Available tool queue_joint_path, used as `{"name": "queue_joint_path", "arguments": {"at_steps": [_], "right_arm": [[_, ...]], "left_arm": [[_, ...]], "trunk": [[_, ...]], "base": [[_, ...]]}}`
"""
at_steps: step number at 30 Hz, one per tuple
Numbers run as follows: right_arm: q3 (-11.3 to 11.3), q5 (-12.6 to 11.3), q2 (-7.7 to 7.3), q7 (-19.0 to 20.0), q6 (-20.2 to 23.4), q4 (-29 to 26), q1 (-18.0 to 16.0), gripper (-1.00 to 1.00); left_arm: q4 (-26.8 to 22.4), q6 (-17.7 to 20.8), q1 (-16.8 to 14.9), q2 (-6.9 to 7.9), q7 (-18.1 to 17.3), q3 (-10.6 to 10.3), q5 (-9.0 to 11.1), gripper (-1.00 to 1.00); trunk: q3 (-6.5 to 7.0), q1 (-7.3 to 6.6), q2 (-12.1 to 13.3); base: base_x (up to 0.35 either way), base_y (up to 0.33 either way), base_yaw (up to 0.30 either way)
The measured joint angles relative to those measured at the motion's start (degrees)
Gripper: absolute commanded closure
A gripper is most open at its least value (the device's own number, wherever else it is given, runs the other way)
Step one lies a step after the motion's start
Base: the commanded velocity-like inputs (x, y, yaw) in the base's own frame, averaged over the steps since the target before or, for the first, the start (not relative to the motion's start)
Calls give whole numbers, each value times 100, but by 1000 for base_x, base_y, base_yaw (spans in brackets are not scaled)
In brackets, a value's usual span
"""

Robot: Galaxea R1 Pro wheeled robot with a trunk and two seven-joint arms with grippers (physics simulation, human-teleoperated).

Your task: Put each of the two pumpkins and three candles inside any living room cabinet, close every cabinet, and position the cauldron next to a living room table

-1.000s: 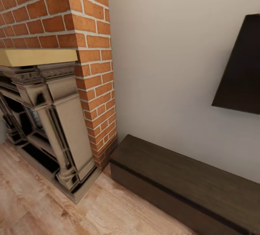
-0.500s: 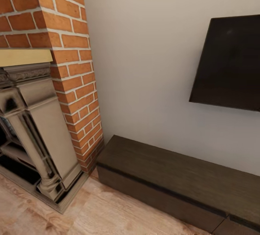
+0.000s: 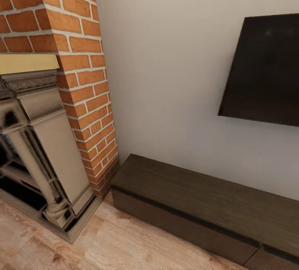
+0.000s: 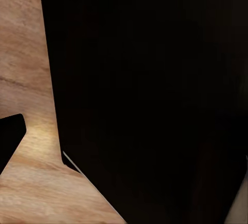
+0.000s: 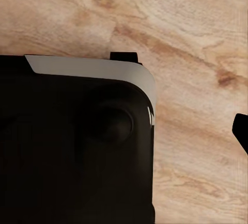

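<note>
I faced the closed cabinet [image 3: 207, 203] beside the brick fireplace [image 3: 62, 108] (TV [image 3: 265, 71] above); couldn't tell either pincer's opening.

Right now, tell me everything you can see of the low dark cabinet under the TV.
The cabinet is a long, low console of dark-brown wood with visible grain on its flat top. It stands on the wood floor with its back against the pale wall, its near end close beside the brick fireplace column and below the wall TV. A thin dark gap runs under the top edge. The handle-less fronts look shut, and a seam splits them near the frame's lower right. Nothing sits on top.
</note>
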Motion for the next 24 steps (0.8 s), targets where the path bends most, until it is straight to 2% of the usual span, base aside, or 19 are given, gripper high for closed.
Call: {"name": "queue_joint_path", "arguments": {"at_steps": [4,11,24], "right_arm": [[0,-6,-6,6,-1,0,0,-100],[0,-15,-17,14,-4,0,0,-100],[0,-18,-26,26,4,0,0,-100]], "left_arm": [[0,0,0,0,0,0,0,-100],[-2,0,0,0,-1,0,0,-100],[-1,0,0,0,-1,0,0,-100]], "trunk": [[-33,0,0],[-89,0,0],[-150,0,0]], "base": [[0,0,-20],[0,21,-152],[0,248,-249]]}}
